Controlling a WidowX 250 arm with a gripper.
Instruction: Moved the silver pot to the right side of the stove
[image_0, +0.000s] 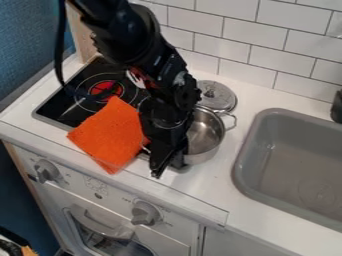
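Black pincer (167, 165) hangs down at the front of the counter (264, 220), overlapping the left part of the one silver pot (206, 132). Whether it is spread or closed, and whether it has hold of the pot, I cannot tell. The pot is at the right side of the stove (57, 107); the arm (137, 37) and pincer hide its left part, so its base cannot be placed exactly against the stove's edge. One looped handle (229, 121) shows plainly at its right.

A single round lid (218, 95), knob up, lies behind the pot, partly covered by it. One orange cloth (110, 132) spreads over the stove's front and onto the counter, its right side running behind the pincer. Of the stove's rings, one red-centred one (103, 89) can be made out, partly covered; a pale and red thing (135, 79) beside the arm is too hidden to name.

Two knobs, one left (46, 170) and one right (144, 213), sit above one oven door (100, 227), cut off below. One grey sink (264, 117) and a dark object (336, 106) are cut off at the right.
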